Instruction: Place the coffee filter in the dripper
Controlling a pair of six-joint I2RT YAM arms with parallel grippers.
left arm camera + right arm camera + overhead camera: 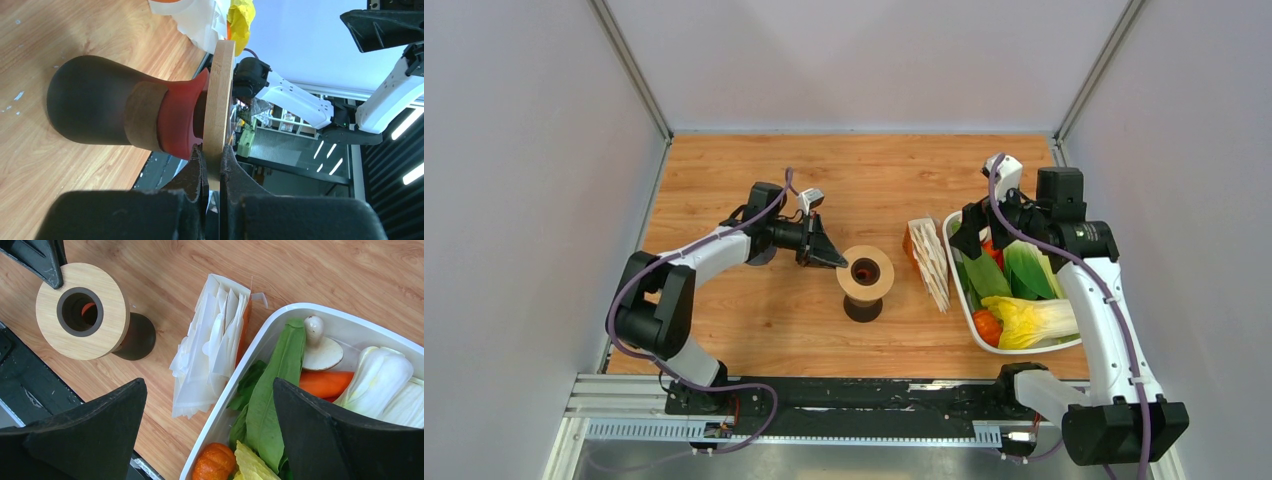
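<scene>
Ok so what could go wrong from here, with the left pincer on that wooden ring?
1. The left pincer is clamped on the edge of the tan wooden ring sitting on the dark brown vessel with the red top; a sideways pull could tip the vessel.
2. The right pincer hangs open above the stack of white paper filters beside the white tub of vegetables; closing there might take several filters at once.

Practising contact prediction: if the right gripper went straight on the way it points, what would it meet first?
Probably the stack of filters, centred between the open fingers of the right gripper. The rim of the white tub beside it could catch a finger, since depth is unclear.
</scene>
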